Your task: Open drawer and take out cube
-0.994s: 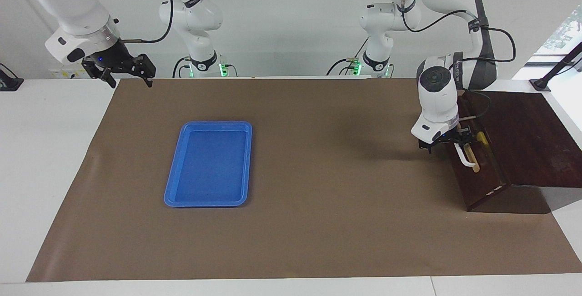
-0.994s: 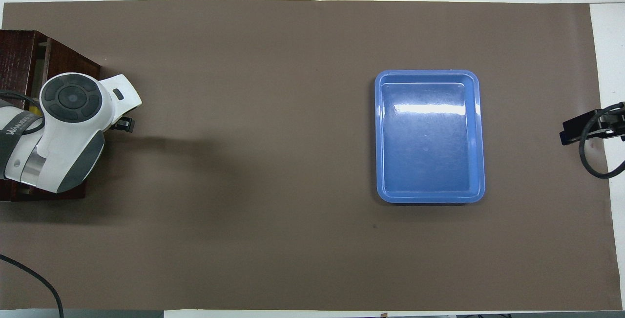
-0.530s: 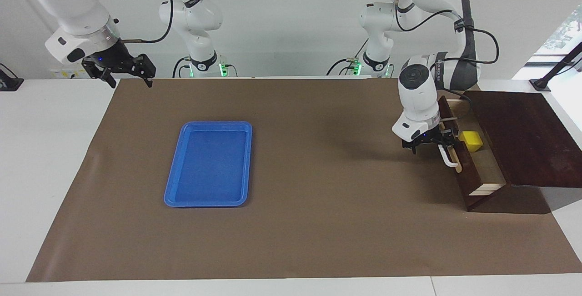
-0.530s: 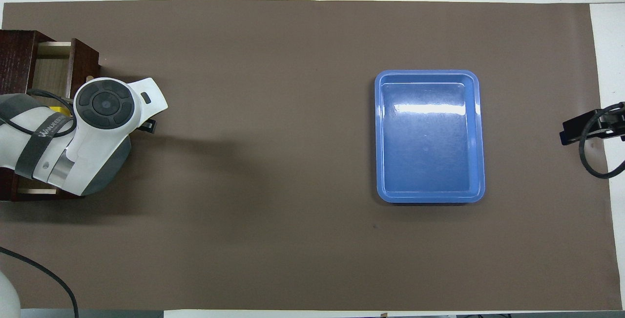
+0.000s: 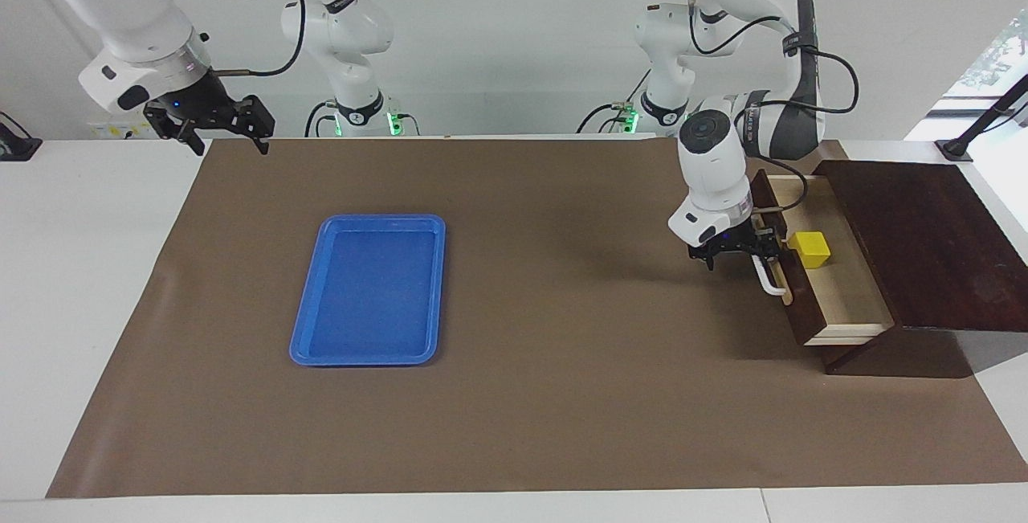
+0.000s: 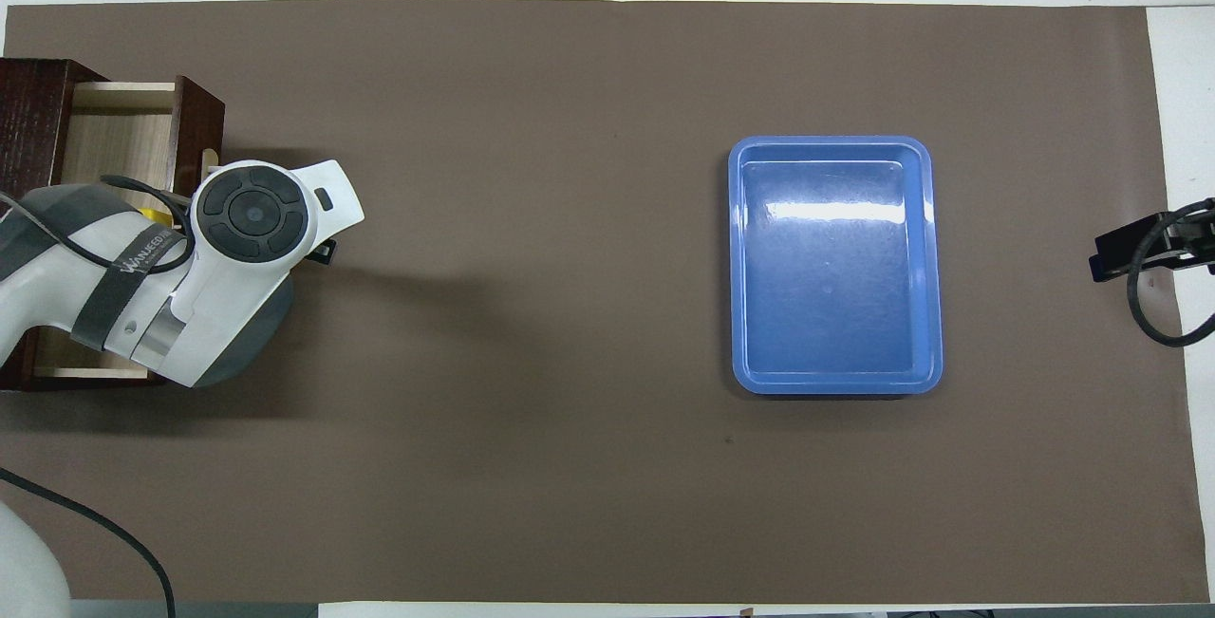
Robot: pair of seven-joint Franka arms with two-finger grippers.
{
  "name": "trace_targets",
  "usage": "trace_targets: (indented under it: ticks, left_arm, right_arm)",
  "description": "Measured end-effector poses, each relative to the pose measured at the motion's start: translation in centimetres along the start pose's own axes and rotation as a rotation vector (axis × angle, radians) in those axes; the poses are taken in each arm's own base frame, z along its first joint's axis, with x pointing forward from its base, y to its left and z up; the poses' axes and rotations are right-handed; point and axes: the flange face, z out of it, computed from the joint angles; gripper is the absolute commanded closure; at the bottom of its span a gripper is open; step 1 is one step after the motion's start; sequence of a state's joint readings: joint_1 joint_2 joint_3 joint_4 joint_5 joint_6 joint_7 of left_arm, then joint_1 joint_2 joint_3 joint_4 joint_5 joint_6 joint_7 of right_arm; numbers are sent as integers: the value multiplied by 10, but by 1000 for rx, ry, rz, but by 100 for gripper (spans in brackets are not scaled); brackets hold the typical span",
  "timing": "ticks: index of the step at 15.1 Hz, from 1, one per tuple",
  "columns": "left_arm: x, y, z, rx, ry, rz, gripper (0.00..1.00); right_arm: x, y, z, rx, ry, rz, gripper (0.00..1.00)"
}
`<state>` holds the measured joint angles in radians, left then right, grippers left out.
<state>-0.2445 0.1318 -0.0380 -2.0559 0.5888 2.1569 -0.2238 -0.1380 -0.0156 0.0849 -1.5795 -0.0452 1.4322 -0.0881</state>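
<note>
pale wood shows inside the drawer [image 5: 835, 298], which stands pulled well out of its dark cabinet [image 5: 923, 242] at the left arm's end of the bench [image 5: 522, 426]. that first half of the task looks done, or close to it; whether the drawer has more travel left i cannot judge.

taking the drawer as the landmark: the cube [image 5: 809, 249] sits on the drawer floor about midway along the drawer's width, close against the inside of the front panel, untouched and in plain sight from the facing view. in the overhead view only a sliver of its yellow peeks out by the left arm's wrist.

just outside the front panel, the left gripper [image 5: 761, 256] is at the white handle [image 5: 768, 279], at the handle's end nearer the robots. its fingers appear clenched on the handle, though the wrist hides most of them.

well away from the drawer, toward the right arm's end, lies a blue tray [image 5: 369, 290] with nothing in it. the right gripper [image 5: 218, 128] waits in the air above the brown mat's corner, fingers spread and holding nothing.

what is left, as i judge it: let go of the handle, reach into the drawer, close on the cube and lift it out.
</note>
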Motion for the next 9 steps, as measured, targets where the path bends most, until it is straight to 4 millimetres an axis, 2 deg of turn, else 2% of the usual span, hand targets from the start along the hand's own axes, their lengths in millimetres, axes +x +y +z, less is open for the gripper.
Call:
trace_targets:
  ticks: [9]
  left_arm:
    - [1, 17, -8, -2, -1, 26, 0]
  right_arm:
    - [1, 0, -1, -1, 6, 0, 0]
